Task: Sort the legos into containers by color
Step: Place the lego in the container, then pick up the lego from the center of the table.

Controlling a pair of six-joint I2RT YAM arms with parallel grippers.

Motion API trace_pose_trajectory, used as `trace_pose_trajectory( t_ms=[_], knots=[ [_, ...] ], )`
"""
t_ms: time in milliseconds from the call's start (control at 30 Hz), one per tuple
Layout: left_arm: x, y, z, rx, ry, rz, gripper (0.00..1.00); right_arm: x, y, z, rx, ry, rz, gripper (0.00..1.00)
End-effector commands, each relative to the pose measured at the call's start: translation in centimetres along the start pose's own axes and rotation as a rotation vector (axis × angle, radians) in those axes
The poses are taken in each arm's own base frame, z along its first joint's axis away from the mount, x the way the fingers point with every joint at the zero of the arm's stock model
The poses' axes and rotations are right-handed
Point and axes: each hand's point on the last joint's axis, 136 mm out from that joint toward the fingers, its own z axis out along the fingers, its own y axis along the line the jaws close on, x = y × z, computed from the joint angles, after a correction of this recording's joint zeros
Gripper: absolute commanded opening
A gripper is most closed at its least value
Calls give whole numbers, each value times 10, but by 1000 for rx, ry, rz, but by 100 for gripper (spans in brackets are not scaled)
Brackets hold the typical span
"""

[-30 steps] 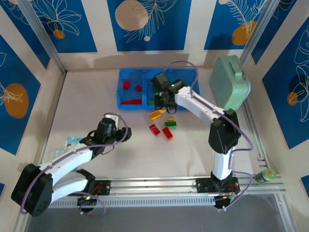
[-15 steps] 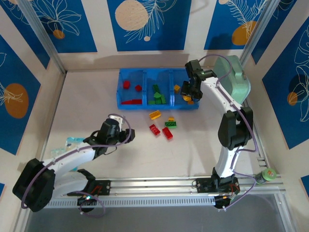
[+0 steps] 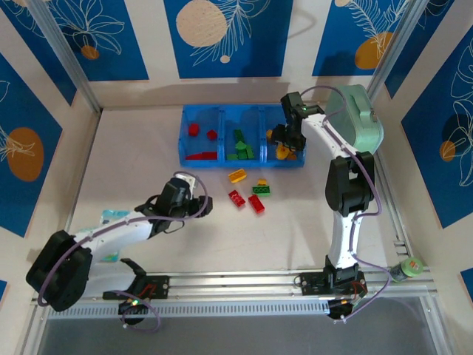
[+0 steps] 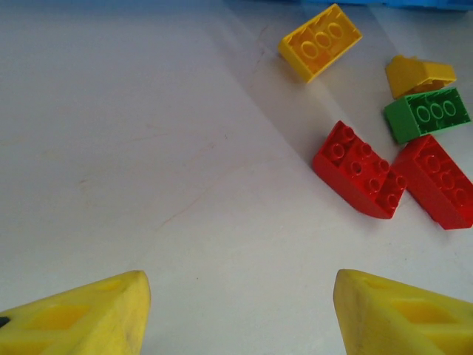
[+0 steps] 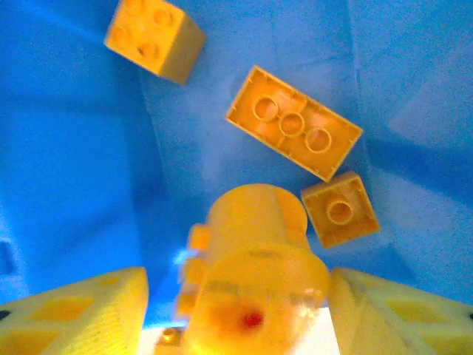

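The right gripper (image 5: 236, 292) hangs over the tray's (image 3: 182, 137) right-hand compartment, jaws spread wide. A blurred yellow piece (image 5: 255, 244) sits between them, seemingly loose. Beyond its fingertips lie three yellow bricks (image 5: 293, 122). The left gripper (image 4: 240, 296) is wide and empty, with five loose bricks (image 4: 358, 171) ahead to its right.

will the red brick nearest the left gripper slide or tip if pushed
The red brick looks like rigid plastic, so probably won't flex. It sits low and flat on the smooth table, so it would likely slide, not tip. It is close to a second red brick, which may shift.
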Motion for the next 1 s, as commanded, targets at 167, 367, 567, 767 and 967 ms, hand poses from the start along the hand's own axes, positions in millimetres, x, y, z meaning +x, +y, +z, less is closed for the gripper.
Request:
trace_pose_trajectory(
  t_ms=[167, 367, 567, 767, 967],
  knots=[
    [-25, -24, 12, 49, 1, 66, 69, 4, 13, -33, -20, -58, -40, 72],
    [-36, -34, 37, 53, 48, 105, 72, 33, 28, -57, -49, -121, -104, 72],
    [-43, -39, 73, 30, 126, 156, 73, 74, 35, -64, -80, -147, -161, 72],
    [-56, -44, 106, 4, 185, 213, 73, 108, 21, -67, -102, -144, -143, 72],
    [-64, -40, 131, -49, 220, 260, 73, 135, 7, -65, -134, -128, -100, 72]
  ],
)
